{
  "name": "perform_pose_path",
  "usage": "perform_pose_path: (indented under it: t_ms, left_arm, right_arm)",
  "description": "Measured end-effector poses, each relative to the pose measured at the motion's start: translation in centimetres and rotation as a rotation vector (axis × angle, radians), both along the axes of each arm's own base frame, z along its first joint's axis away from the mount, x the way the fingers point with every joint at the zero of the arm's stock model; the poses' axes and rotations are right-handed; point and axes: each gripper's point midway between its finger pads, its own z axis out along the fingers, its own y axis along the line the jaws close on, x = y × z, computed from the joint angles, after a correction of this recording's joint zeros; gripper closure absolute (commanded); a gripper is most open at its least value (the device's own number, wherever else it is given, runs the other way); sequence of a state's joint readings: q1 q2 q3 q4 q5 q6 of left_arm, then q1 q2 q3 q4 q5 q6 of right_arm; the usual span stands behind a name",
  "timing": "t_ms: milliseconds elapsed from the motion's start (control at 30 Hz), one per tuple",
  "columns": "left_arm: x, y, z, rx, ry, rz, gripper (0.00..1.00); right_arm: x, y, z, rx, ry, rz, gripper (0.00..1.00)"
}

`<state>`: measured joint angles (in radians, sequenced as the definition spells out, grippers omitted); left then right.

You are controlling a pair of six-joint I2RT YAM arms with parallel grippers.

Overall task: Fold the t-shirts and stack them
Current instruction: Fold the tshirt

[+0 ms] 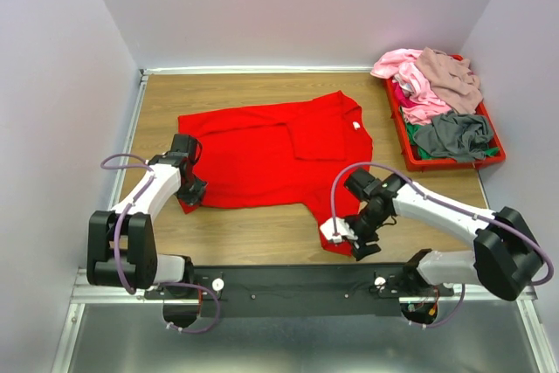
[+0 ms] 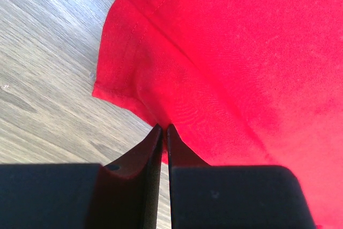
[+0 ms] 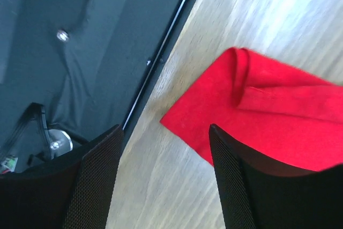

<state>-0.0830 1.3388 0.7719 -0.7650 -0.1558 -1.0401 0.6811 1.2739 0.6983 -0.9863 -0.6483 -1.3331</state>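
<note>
The bright red t-shirt (image 1: pixel 262 150) lies spread on the wooden table, one sleeve folded over its middle and its white neck label (image 1: pixel 356 126) at the right. My left gripper (image 1: pixel 194 191) is shut on the shirt's near-left edge; in the left wrist view the red fabric (image 2: pixel 241 63) is pinched between the closed tips of the gripper (image 2: pixel 163 128). My right gripper (image 1: pixel 362 238) is open just above the shirt's near-right corner. In the right wrist view that red corner (image 3: pixel 268 111) lies between and beyond the spread fingers of the gripper (image 3: pixel 164 128), not held.
A red plastic tray (image 1: pixel 403 141) at the back right holds a pink shirt (image 1: pixel 410 76), a mauve-beige shirt (image 1: pixel 450 76) and a grey shirt (image 1: pixel 454 135). The black base rail (image 3: pixel 80 52) runs along the table's near edge, close to my right gripper. White walls enclose the table.
</note>
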Motion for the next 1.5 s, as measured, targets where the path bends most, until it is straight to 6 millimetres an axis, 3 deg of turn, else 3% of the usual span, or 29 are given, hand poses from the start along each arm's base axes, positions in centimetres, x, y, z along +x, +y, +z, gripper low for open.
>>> perform_pose_path:
  t_ms: [200,667,833,967,1167,1500]
  left_arm:
    - [0.1,-0.1,0.3,-0.006,-0.014,-0.003,0.85]
    - [-0.3,-0.2,-0.1,-0.015,-0.012,-0.007,0.88]
    - [-0.4,-0.3,-0.2,-0.017,-0.012,-0.01,0.88]
    - [-0.4,-0.3,-0.1,-0.017,-0.015,-0.014,0.88]
    - [-0.3,-0.3,0.1,-0.015,-0.021,-0.022,0.88]
    - [1.1,-0.6,1.4,-0.027,-0.064,-0.037,0.88]
  right_arm:
    - [-1.1,-0.7,-2.6,-0.088,-0.038,0.016,0.38]
    - [1.4,1.1,-3.2,-0.073,-0.182,-0.074,0.99]
    - [2.3,0.4,-2.9,-0.11,-0.235,-0.104,1.0]
    - [3.5,0.3,-1.1,-0.142,-0.275,-0.129,0.99]
    - [7.4,1.8,4.6,-0.095,-0.435,-0.203,1.0]
    - [13.5,3.0,11.8,-0.05,-0.625,-0.37,0.99]
